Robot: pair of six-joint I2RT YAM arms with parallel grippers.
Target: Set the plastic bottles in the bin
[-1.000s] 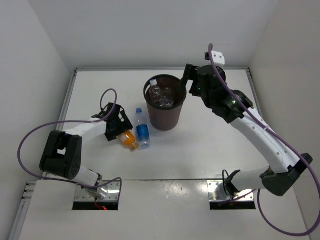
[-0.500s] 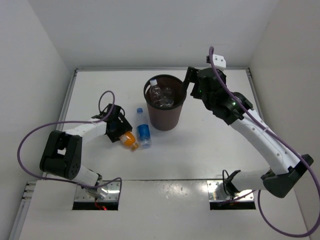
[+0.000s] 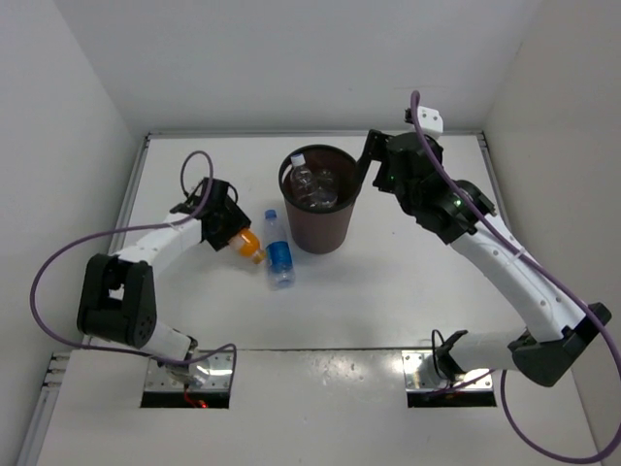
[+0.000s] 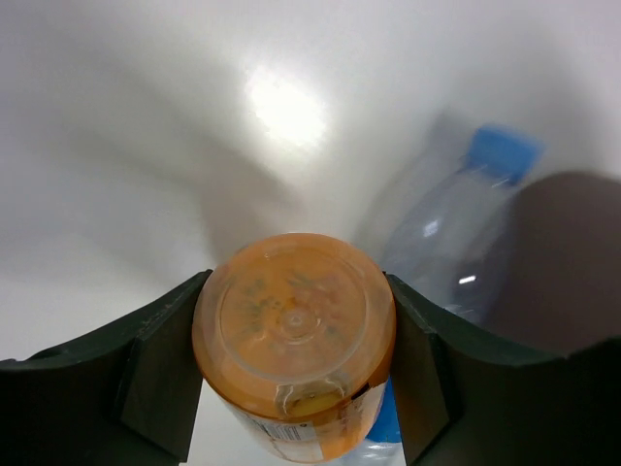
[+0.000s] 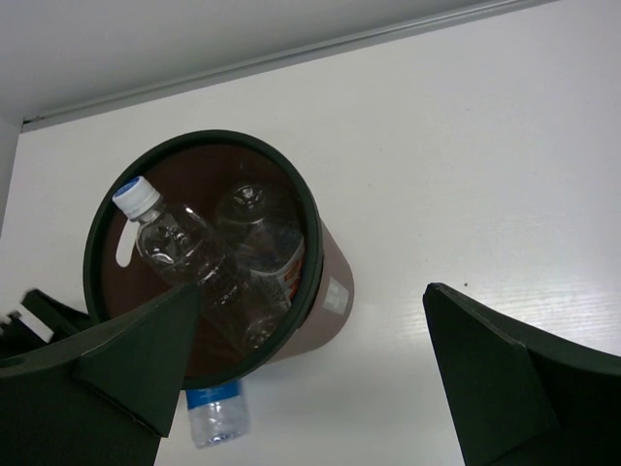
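A stubby orange bottle (image 3: 250,246) is seen base-on in the left wrist view (image 4: 294,335), with my left gripper (image 3: 233,236) (image 4: 296,364) shut on it, one finger pressed against each side. Just right of it a clear blue-labelled bottle (image 3: 278,252) (image 4: 456,243) (image 5: 215,413) lies on the table. The dark brown bin (image 3: 335,225) (image 5: 335,296) stands behind it. It holds a clear bottle (image 5: 189,257) and one with a white and red label (image 5: 272,238). My right gripper (image 3: 373,155) (image 5: 310,291) hangs open above the bin's right rim, holding nothing.
White walls close the table (image 3: 408,282) in at the back and on both sides. The left arm's purple cable (image 3: 194,170) loops above its wrist. The bin stands close to the right of the held orange bottle.
The left gripper's fingers have closed on the orange bottle and carried it a little back and left, away from the blue-labelled bottle. The right arm has drifted slightly right.
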